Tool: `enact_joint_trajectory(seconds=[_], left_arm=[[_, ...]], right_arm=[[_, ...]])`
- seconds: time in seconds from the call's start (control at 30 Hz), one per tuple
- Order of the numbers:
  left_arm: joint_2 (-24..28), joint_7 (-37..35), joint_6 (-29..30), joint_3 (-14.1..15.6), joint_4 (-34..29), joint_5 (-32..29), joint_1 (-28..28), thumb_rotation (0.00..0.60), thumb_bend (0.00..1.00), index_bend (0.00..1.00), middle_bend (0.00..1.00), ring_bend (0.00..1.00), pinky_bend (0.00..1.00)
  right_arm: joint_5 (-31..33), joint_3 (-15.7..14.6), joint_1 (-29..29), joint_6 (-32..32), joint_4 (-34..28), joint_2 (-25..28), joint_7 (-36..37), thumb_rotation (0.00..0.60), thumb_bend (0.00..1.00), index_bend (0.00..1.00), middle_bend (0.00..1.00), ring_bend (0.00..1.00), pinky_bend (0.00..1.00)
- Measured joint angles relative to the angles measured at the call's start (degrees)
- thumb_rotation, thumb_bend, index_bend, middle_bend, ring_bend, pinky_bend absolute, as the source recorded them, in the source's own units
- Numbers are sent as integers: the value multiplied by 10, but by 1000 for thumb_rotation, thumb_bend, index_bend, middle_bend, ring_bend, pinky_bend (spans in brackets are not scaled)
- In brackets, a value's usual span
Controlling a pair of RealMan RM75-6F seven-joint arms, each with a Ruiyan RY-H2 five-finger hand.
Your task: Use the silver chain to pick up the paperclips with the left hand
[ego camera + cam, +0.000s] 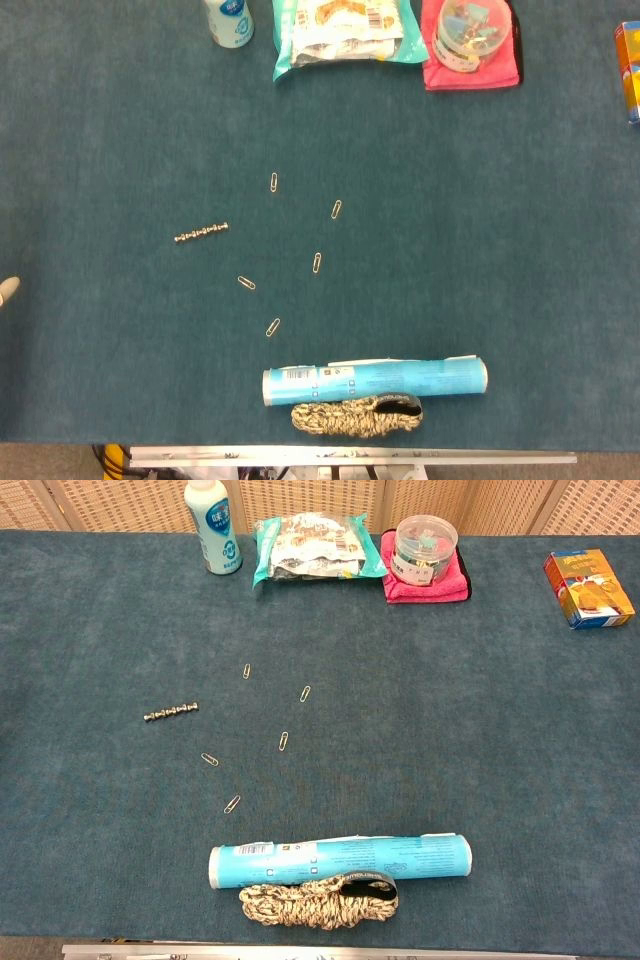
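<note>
We see a wide tabletop covered with dark teal felt-like cloth. At the left edge of the head view only a pale fingertip of the left robot hand comes into the picture, so we cannot tell how far it is open or whether it holds something. The right robot hand is in neither view.

The silver chain lies flat on the cloth, well apart from that fingertip, to its right and a little farther from the robot. It is a short, straight row of shiny metal beads, slightly tilted. Five paperclips lie loose to the right of the chain: one at the far side, one further right, one in the middle, one nearest the chain, and one closest to the robot.

Near the front edge lies a light blue tube, and a bundle of speckled rope touches it. At the far side stand a white bottle, a snack bag, a clear round box on a pink cloth, and a colourful carton.
</note>
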Motion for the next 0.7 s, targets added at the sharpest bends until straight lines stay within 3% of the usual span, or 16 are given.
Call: enact_joint_trajectory(seconds=[0.2, 0.7], left_arm=[[0, 14, -3, 2, -7, -10, 3, 600, 0, 108, 158, 200, 383], [-22, -16, 2, -5, -19, 0, -1, 600, 0, 110, 115, 155, 349]], right_arm=[[-15, -2, 6, -5, 19, -7, 59, 600, 0, 0, 0, 0, 470], [-21, 2, 17, -10, 36, -5, 45, 600, 0, 0, 47, 2, 432]])
